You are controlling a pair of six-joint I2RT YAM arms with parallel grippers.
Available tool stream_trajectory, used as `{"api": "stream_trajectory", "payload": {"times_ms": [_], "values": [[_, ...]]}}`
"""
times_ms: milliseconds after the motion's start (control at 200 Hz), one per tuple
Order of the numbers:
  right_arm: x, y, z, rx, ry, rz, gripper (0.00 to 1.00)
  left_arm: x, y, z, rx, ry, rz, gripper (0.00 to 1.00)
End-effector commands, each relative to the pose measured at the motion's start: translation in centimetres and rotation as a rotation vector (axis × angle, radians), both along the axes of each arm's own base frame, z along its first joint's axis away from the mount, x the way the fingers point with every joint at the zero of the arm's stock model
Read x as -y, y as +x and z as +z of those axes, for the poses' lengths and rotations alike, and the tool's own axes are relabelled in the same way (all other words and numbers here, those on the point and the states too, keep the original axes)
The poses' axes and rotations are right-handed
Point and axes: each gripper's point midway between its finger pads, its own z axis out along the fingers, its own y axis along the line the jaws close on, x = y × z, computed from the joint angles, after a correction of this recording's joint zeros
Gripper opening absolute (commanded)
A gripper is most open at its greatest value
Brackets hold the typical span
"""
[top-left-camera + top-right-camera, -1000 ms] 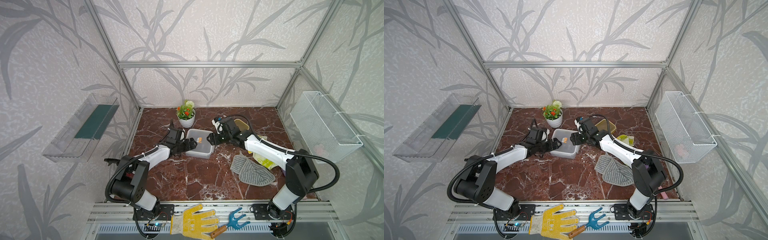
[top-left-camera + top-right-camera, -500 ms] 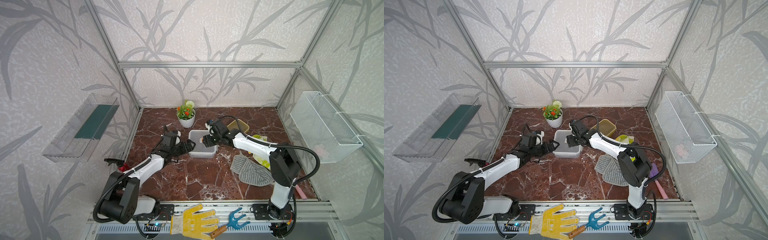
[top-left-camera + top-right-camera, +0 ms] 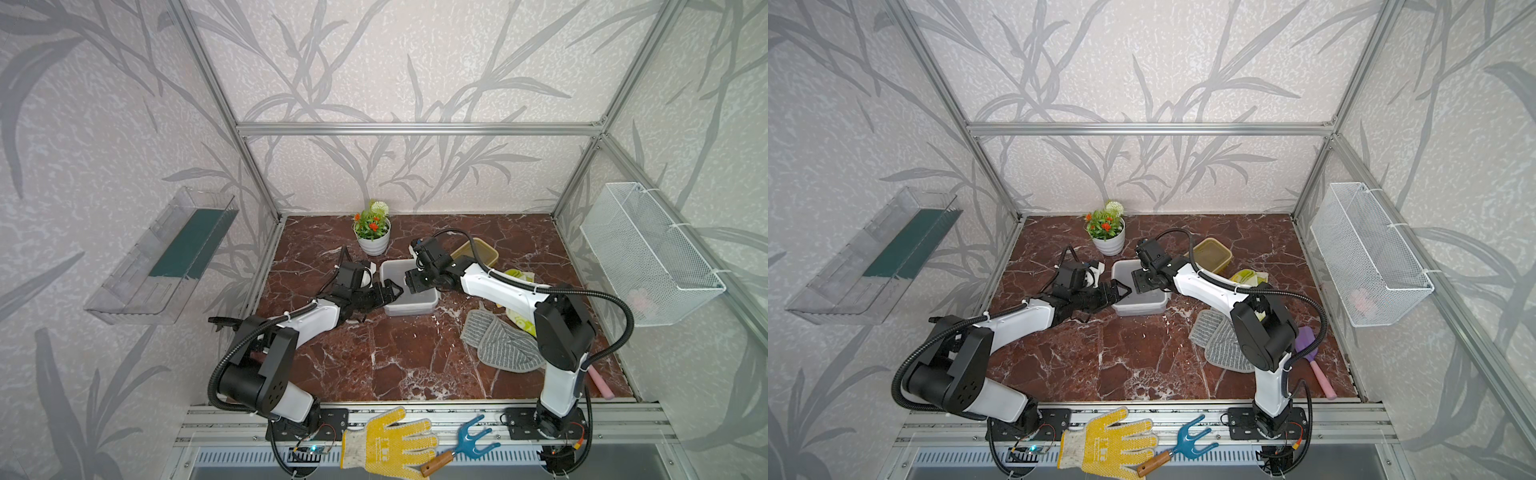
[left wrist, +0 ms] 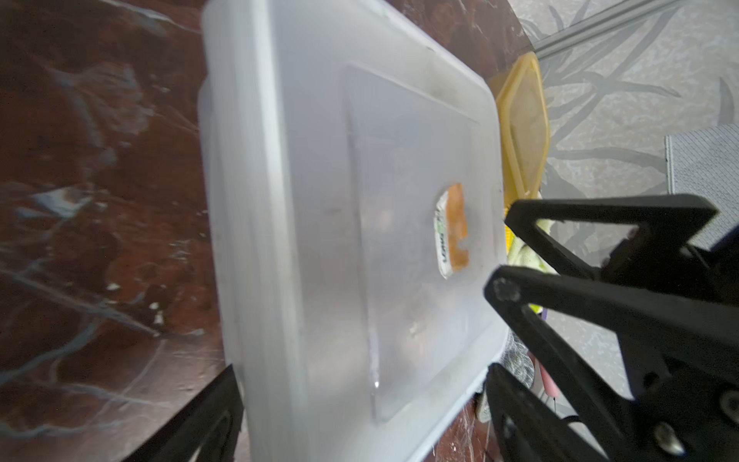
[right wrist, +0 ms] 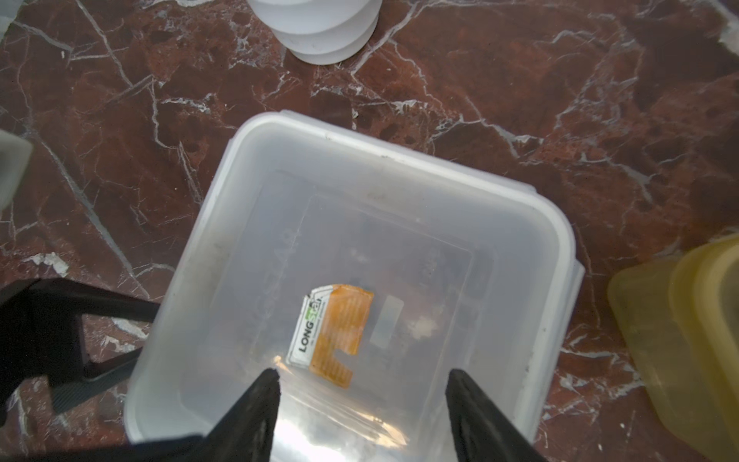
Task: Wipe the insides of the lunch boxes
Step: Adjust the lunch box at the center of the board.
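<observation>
Clear lunch box (image 3: 409, 286): a greyish, rounded-rectangular plastic box, centre of both top views on the red marble floor (image 3: 395, 357). Its lid is on; an orange and white label (image 5: 332, 332) shows through the plastic in both wrist views.
Amber lunch box (image 3: 478, 252): smaller and translucent brown, lid on, up and right of the clear box. Contents cannot be made out.
Flower pot (image 3: 372, 241): white, holding green leaves and orange flowers, up and left of the clear box.
Wire basket (image 3: 648, 253): white mesh on the wall at the right edge, with something pale pink inside, too faint to name.
Clear wall tray (image 3: 162, 257): on the wall at the left edge, with a dark green panel in it.
Left gripper (image 3: 390, 292): jaws spread wide either side of the clear box's lower left corner. No firm grip is visible.
Right gripper (image 3: 415, 282): jaws partly apart above the lid, holding nothing; the right wrist view shows both tips over the box.
Hard to make out: the left wrist view is blurred.
Only in a top view: a purple and pink spatula (image 3: 1312, 357), mostly hidden behind the right arm elsewhere.
Also on the floor: a grey striped cloth (image 3: 498, 345) right of centre.
</observation>
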Motion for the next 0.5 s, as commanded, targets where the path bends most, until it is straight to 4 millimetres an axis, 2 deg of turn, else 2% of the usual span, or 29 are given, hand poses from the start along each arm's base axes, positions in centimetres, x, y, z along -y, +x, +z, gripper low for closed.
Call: {"api": "stream_trajectory", "payload": {"times_ms": [0,105,165,345,495], "values": [[1.3,0.5,-0.6,-0.001,-0.076,-0.015,0.67,0.7,0.4,2.9,0.079,-0.077,0.009,0.92],[1.7,0.6,-0.5,0.005,-0.088,-0.014,0.67,0.2,0.0,2.7,0.077,-0.058,0.019,0.93],[1.7,0.6,-0.5,0.009,-0.097,-0.009,0.67,-0.9,0.2,2.1,0.066,-0.033,0.053,0.94],[1.7,0.5,-1.0,0.004,-0.105,0.013,0.68,-5.0,1.5,-0.2,-0.014,-0.099,0.178,0.93],[1.5,0.1,-1.6,-0.014,-0.095,0.024,0.68,-4.7,2.6,-0.1,-0.004,-0.198,0.175,0.87]]}}
